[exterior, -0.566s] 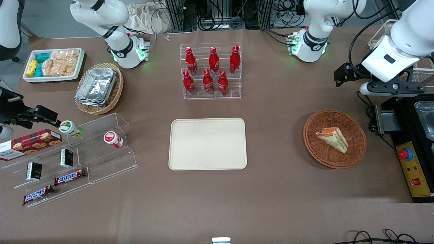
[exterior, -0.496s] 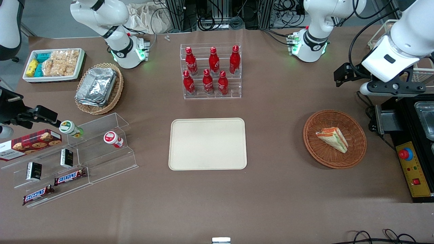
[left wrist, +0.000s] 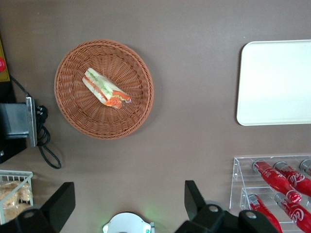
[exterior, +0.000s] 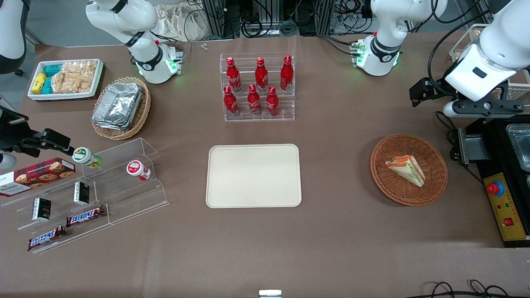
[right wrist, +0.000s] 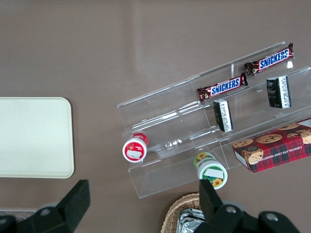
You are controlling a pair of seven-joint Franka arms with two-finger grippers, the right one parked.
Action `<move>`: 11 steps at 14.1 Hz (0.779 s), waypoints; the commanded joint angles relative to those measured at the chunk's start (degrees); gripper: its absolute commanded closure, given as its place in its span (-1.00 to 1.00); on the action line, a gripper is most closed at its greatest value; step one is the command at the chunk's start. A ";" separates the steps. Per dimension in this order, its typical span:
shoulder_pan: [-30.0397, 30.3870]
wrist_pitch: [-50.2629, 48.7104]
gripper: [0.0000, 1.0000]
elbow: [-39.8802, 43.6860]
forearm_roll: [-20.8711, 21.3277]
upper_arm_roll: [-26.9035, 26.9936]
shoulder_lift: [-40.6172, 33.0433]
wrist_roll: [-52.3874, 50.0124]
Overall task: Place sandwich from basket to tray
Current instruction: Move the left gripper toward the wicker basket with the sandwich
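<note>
The sandwich (exterior: 408,169), a pale wedge with orange, red and green layers, lies in the round reddish-brown basket (exterior: 393,188) toward the working arm's end of the table. The cream tray (exterior: 253,175) lies flat at the table's middle with nothing on it. My left gripper (exterior: 482,108) hangs high above the table, farther from the front camera than the basket and apart from it. In the left wrist view the sandwich (left wrist: 106,88), basket (left wrist: 87,121) and tray (left wrist: 277,82) all show, and the gripper (left wrist: 126,199) is open with nothing between its fingers.
A clear rack of red bottles (exterior: 257,87) stands farther from the front camera than the tray. A black control box with a red button (exterior: 503,198) sits beside the basket. A clear snack shelf (exterior: 83,194), a foil-filled tan basket (exterior: 121,107) and a white snack tray (exterior: 64,78) lie toward the parked arm's end.
The left arm's wrist has shifted very slightly. The sandwich, basket and tray have not moved.
</note>
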 commanded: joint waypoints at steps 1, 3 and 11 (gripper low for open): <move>2.62 -1.09 -1.00 0.00 -0.05 0.05 1.10 -9.17; 4.56 -0.74 -1.00 -1.48 0.29 0.05 2.24 -15.09; 13.00 15.58 -1.00 -19.05 0.56 0.05 2.07 -19.32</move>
